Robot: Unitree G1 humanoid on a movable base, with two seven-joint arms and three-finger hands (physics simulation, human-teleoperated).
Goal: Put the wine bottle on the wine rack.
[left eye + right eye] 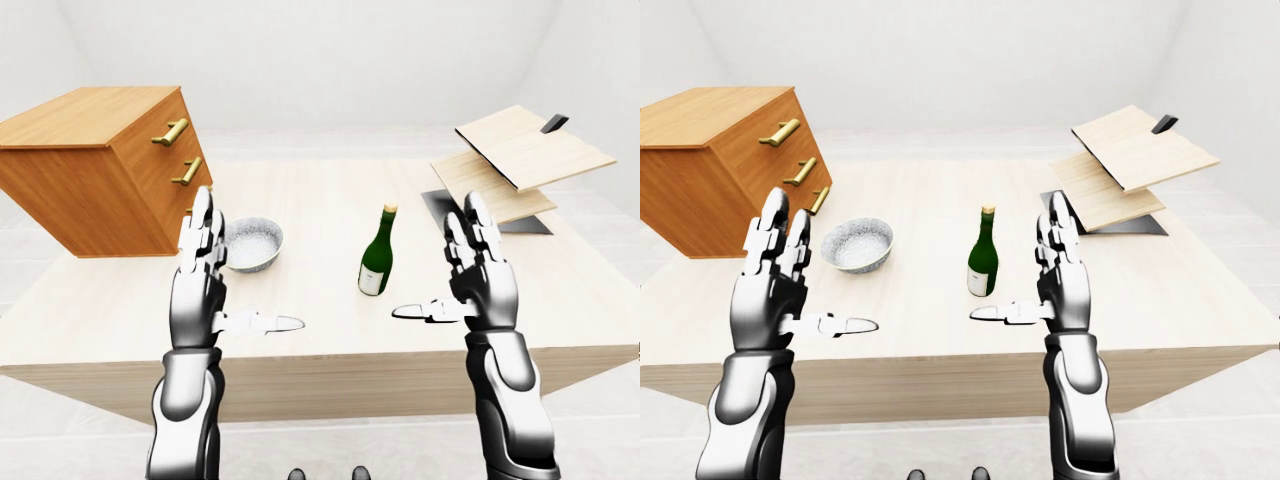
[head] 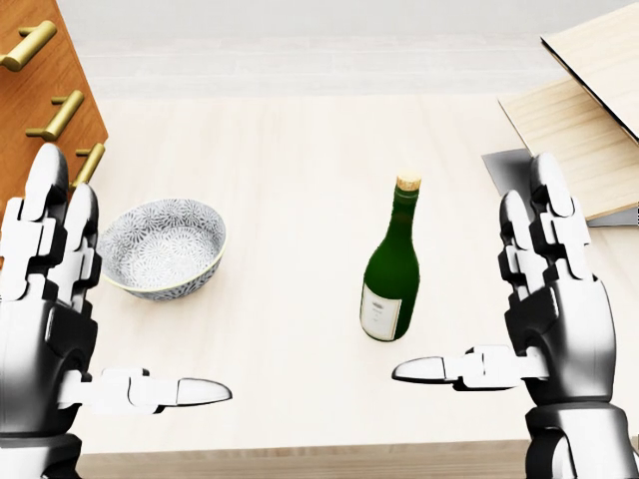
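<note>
The bottle (image 2: 390,271) stands upright on the table (image 2: 300,150), neck up, just left of my right hand (image 2: 544,299), which is nearer than my left hand (image 2: 55,309); both are spread wide open and hold nothing, rack (image 2: 579,130) beyond at right.

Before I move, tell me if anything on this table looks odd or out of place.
The drawer cabinet at the left sits flat on the table. The rack at the right has slanted boards. The bottle stands upright and the bowl sits level; nothing is spilled.
</note>
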